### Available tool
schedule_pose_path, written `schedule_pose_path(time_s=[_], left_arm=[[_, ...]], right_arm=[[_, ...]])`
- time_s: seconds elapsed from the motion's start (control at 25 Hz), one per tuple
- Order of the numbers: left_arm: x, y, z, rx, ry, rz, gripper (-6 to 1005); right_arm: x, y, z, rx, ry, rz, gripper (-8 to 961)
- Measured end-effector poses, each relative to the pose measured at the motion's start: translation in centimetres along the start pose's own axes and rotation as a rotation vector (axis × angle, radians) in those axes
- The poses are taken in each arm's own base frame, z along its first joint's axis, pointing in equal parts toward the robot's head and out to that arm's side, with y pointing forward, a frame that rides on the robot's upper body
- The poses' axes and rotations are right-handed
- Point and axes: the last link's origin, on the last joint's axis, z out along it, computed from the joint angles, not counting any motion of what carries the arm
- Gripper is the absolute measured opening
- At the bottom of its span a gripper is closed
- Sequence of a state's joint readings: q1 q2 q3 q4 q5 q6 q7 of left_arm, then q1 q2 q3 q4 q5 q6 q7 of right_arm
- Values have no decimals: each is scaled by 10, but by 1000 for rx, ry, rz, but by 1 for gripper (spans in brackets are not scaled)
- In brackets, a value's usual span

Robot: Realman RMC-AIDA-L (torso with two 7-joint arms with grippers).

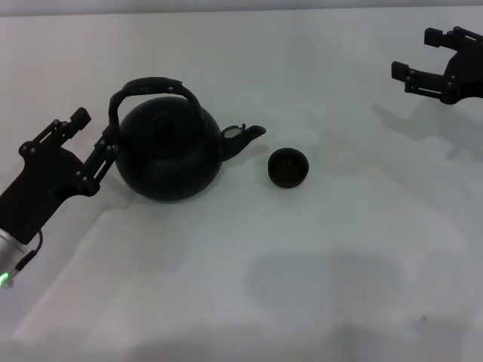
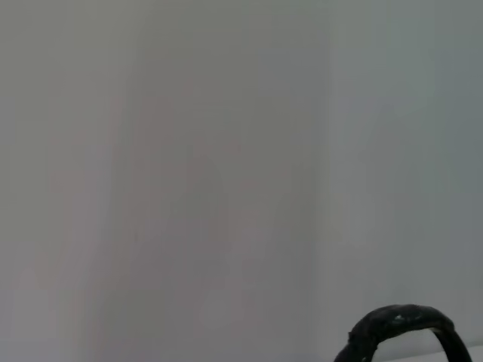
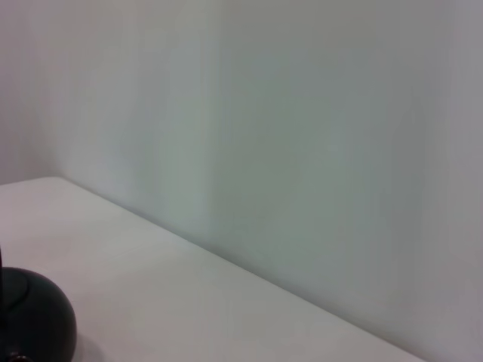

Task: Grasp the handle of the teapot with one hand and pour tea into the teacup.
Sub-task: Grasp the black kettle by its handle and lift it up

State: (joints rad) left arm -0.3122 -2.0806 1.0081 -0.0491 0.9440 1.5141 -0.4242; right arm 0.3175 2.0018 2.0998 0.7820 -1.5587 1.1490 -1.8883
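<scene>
A matte-black teapot [image 1: 170,154] stands upright on the white worktop [image 1: 249,279], its spout [image 1: 243,138] pointing right toward the small dark teacup [image 1: 288,167] just beside it. The left end effector [image 1: 96,139], fingers spread, sits at the left foot of the arched handle [image 1: 153,88]. The right end effector [image 1: 419,56] hovers spread at the far right, well apart.
</scene>
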Motion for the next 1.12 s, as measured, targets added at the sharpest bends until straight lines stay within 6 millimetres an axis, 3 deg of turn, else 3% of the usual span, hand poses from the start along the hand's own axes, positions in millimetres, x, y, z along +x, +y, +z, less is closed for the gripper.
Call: schedule_pose_path(time_s=[1.12], left_arm=[[-3, -7, 24, -12, -72, -124, 430]], right_arm=[[-3, 4, 0, -22, -25, -4, 849]])
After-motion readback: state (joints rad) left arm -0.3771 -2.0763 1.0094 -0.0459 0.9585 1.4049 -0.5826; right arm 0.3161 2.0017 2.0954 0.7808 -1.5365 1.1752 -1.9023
